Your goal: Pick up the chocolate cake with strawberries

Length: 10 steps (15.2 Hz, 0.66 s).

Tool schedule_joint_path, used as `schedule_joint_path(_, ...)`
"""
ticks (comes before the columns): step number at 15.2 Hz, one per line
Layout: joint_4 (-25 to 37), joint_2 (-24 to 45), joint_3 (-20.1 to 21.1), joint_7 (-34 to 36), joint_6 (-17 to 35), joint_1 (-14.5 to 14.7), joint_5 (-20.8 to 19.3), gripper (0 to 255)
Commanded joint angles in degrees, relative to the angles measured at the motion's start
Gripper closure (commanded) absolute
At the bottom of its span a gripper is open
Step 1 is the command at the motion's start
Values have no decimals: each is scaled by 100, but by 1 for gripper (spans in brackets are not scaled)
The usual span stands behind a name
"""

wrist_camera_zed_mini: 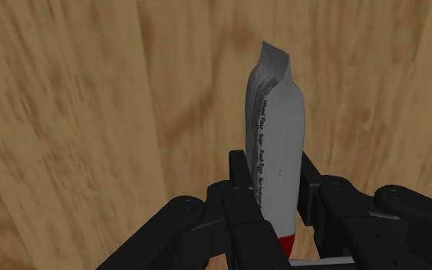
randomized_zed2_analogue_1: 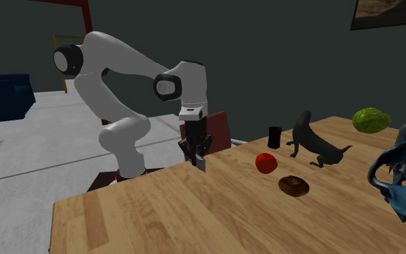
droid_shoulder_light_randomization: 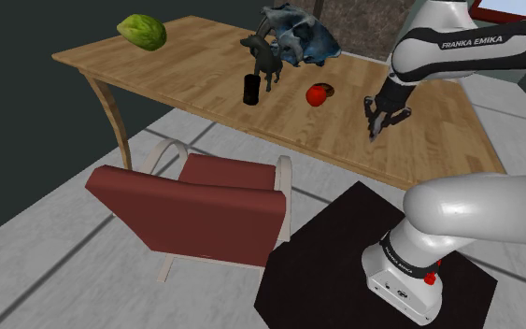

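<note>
A small brown ring like a doughnut lies on the wooden table (randomized_zed2_analogue_1: 165, 216); in the shoulder view it (droid_shoulder_light_randomization: 330, 87) peeks out behind a red round thing (droid_shoulder_light_randomization: 318, 94). That red thing (randomized_zed2_analogue_1: 266, 163) sits beside the ring, apart from it. My gripper (randomized_zed2_analogue_1: 197, 153) hangs low over the table, well to the second exterior view's left of the ring. It (droid_shoulder_light_randomization: 378, 120) is shut on the wrapped cake, a grey-white packet with small print and a red end. The fingers (wrist_camera_zed_mini: 242, 192) clasp the packet from both sides.
On the table stand a black cylinder (droid_shoulder_light_randomization: 249, 90), a dark animal figurine (droid_shoulder_light_randomization: 265, 58), a blue-grey skull-like object (droid_shoulder_light_randomization: 298, 37) and a green leafy ball (droid_shoulder_light_randomization: 142, 33). A red armchair (droid_shoulder_light_randomization: 205, 210) stands in front of the table, beside my stand (droid_shoulder_light_randomization: 345, 271).
</note>
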Motion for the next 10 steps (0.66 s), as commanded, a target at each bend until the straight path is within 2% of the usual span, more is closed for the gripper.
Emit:
schedule_joint_path(1,124,-65,10,-11,-191,5,15,255)
schedule_joint_path(8,600,-179,44,-45,-780,23,61,255)
schedule_joint_path(10,610,-181,45,-45,-792,24,62,255)
